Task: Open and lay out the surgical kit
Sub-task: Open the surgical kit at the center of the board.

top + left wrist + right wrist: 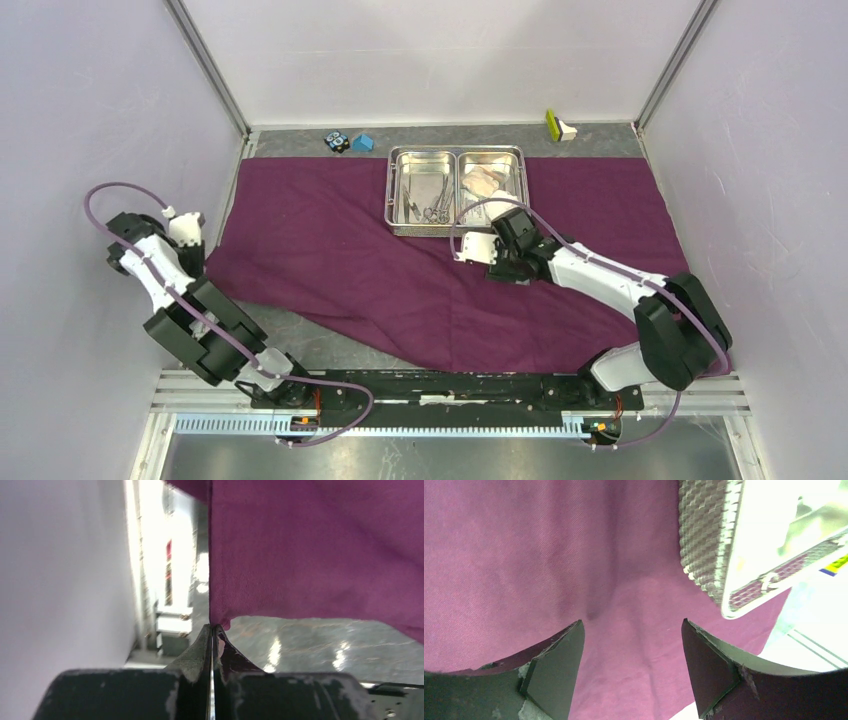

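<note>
The purple cloth wrap [400, 270] lies spread over the table, its near edge running diagonally. On its far part stands the steel tray [455, 152], with metal instruments [430, 205] in the left compartment and white gauze [483, 182] in the right. My left gripper [197, 258] is at the cloth's left corner; in the left wrist view the left gripper [215, 627] is shut on that corner of the cloth [310, 550]. My right gripper [497, 262] hovers just in front of the tray. In the right wrist view the right gripper [631, 630] stands open over bare cloth [524, 555], the tray [709, 540] at upper right.
A small blue block [362, 142] and a black-and-blue object [337, 141] sit behind the cloth at the back left. A yellow-green and white item [558, 126] is at the back right. Enclosure walls close in both sides. A metal rail [420, 385] runs along the near edge.
</note>
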Action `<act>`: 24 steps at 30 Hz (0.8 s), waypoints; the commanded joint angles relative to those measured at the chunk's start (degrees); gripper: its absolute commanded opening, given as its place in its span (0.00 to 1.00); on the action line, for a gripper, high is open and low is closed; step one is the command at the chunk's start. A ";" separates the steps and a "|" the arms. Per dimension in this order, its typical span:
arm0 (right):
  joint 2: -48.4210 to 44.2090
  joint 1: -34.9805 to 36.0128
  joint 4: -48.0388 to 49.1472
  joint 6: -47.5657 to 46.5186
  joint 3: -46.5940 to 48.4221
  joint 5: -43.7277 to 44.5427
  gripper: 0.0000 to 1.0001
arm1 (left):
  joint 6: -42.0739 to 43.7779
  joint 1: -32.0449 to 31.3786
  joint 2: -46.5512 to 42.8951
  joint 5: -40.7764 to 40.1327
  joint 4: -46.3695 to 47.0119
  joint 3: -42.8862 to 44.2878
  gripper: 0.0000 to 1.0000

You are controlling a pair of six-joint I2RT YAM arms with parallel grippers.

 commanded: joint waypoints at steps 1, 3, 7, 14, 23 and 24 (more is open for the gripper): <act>-2.87 -0.03 0.25 -0.18 4.61 -2.82 0.78 | 11.03 3.36 -5.68 -10.67 -4.64 3.39 0.02; -3.25 0.15 0.09 -0.26 5.38 -3.45 0.78 | 14.25 4.13 -8.01 -14.39 -6.28 3.18 0.02; -4.05 0.58 -0.49 -0.35 5.86 -4.55 0.78 | 19.41 5.61 -12.07 -22.32 -8.17 1.94 0.02; -5.73 1.44 0.74 -1.13 3.19 -5.59 0.78 | 24.78 6.94 -15.54 -28.97 -8.53 1.39 0.02; -7.18 1.61 3.72 -1.67 -1.16 -6.78 0.79 | 23.18 6.94 -12.13 -30.44 -8.17 0.36 0.02; -7.26 1.57 3.81 -1.65 -1.52 -6.72 0.78 | 22.96 6.90 -11.62 -30.54 -8.04 -0.45 0.02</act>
